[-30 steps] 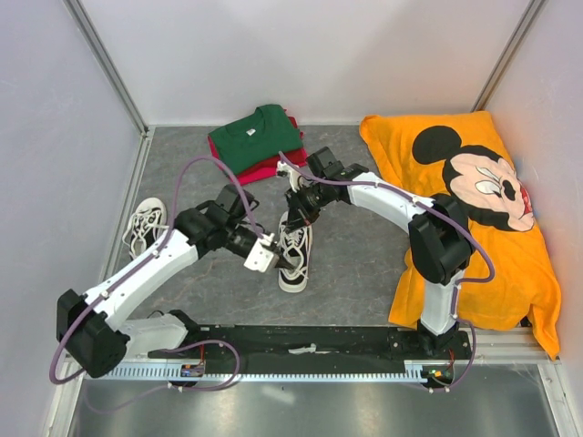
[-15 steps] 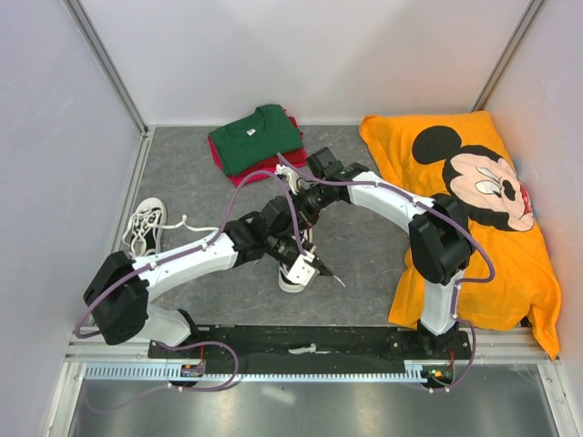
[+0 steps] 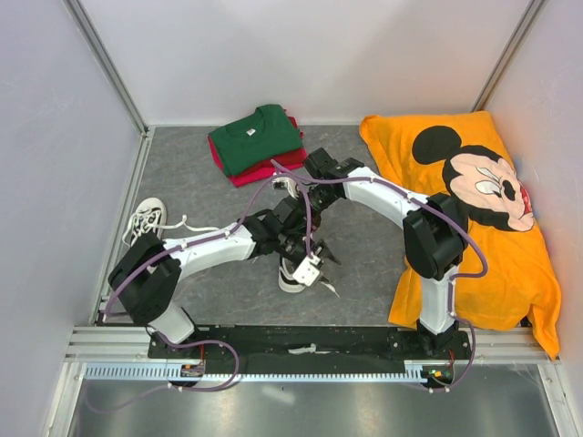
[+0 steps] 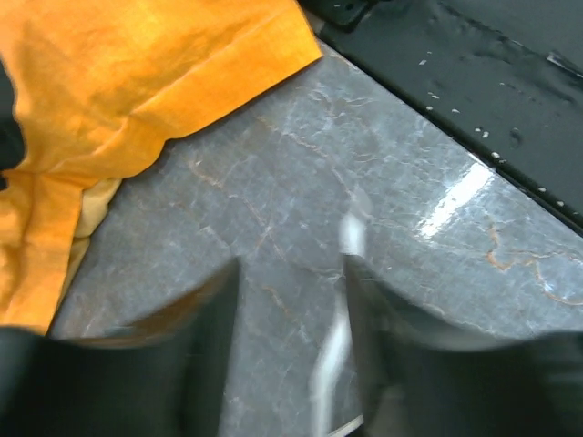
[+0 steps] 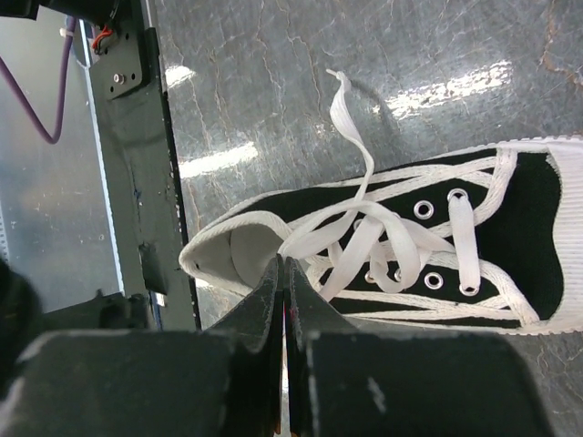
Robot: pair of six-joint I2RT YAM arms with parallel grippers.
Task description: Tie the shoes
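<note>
One shoe (image 5: 474,237), dark on top with a white sole, toe and laces, lies under my right gripper (image 5: 284,264). That gripper is shut, and a loop of the lace (image 5: 314,238) runs into its tips over the heel opening. From above, this shoe (image 3: 290,279) is mostly hidden under both arms, with the right gripper (image 3: 297,200) over its far end. My left gripper (image 3: 324,270) hovers just right of the heel, open. A loose lace end (image 4: 335,346) hangs blurred between its fingers, close to the right one. The other shoe (image 3: 143,226) lies by the left wall.
Folded green and red shirts (image 3: 258,137) lie at the back. A large orange Mickey Mouse cloth (image 3: 474,200) covers the right side and shows in the left wrist view as orange cloth (image 4: 109,100). The black base rail (image 3: 310,341) runs along the near edge.
My left arm swung right across the middle shoe, and its gripper went from shut to open. The right gripper has barely moved and stays shut.
</note>
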